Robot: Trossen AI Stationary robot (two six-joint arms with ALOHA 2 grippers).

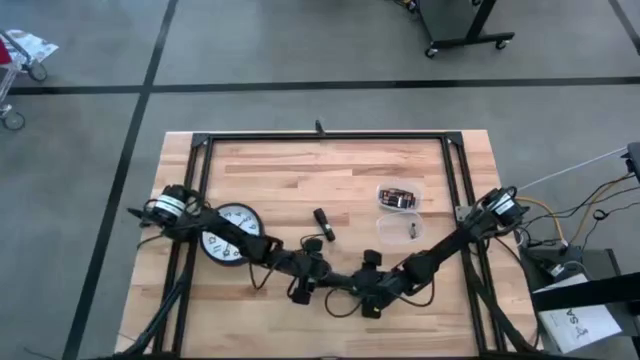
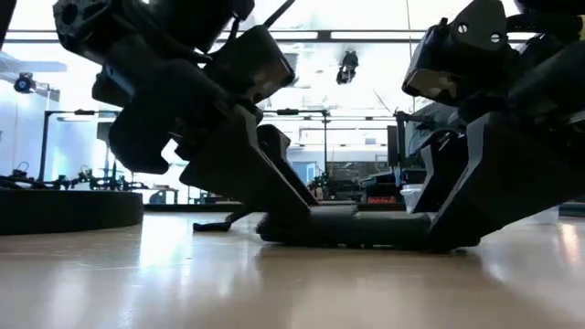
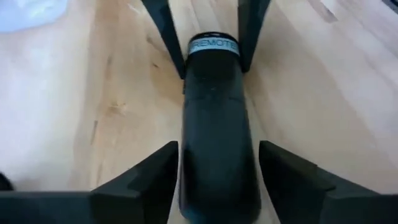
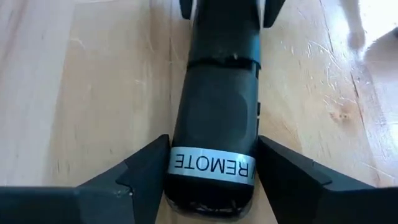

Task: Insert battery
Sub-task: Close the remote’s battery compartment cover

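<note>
From above, my two arms meet low at the near middle of the tabletop (image 1: 270,170). My left gripper (image 1: 318,277) and right gripper (image 1: 352,284) face each other over a black remote (image 1: 336,281), mostly hidden by them. A wall clock (image 1: 228,238) lies partly under my left arm. A small black piece (image 1: 323,223) lies apart toward the middle; I cannot tell what it is. Two clear plastic containers (image 1: 398,212) sit to the right, the upper one holding what look like batteries.

At table height, the remote (image 2: 366,228) lies flat on the wood, both ends covered by my dark fingers (image 2: 265,183).

From my left wrist, the remote (image 3: 217,137) runs between my left fingers (image 3: 149,180); they sit close on either side, clasping it. The far end bears a "REMOTE" label, between my right fingers.

From my right wrist, the labelled end (image 4: 214,165) is gripped between my right fingers (image 4: 146,168). No battery is visible in this view.
</note>
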